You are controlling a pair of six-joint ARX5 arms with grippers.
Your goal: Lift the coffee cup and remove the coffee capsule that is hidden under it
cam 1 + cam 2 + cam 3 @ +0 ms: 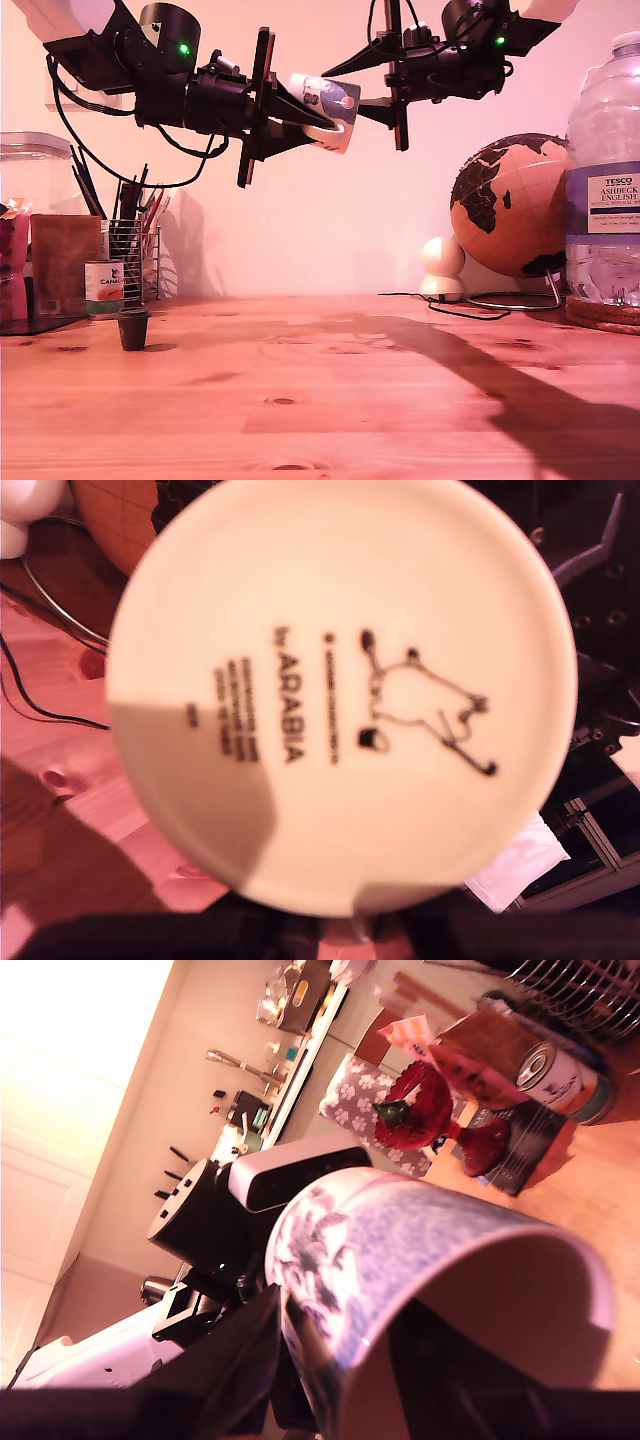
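The tiny dark tapered coffee capsule point(133, 328) stands uncovered on the wooden table point(330, 400) at the exterior view's left, just in front of a small labelled tin can point(104, 287). High above, my first gripper point(310, 125) is closed around the white ceramic coffee cup point(330, 98) with dark drawings. My second gripper point(372, 105) straddles the cup's wall; I cannot tell whether it clamps. The lifting looks done. Next, one arm should come free and descend onto the capsule.

cup point(440, 1290) tilted, open end near cam | tin can point(555, 1075) behind
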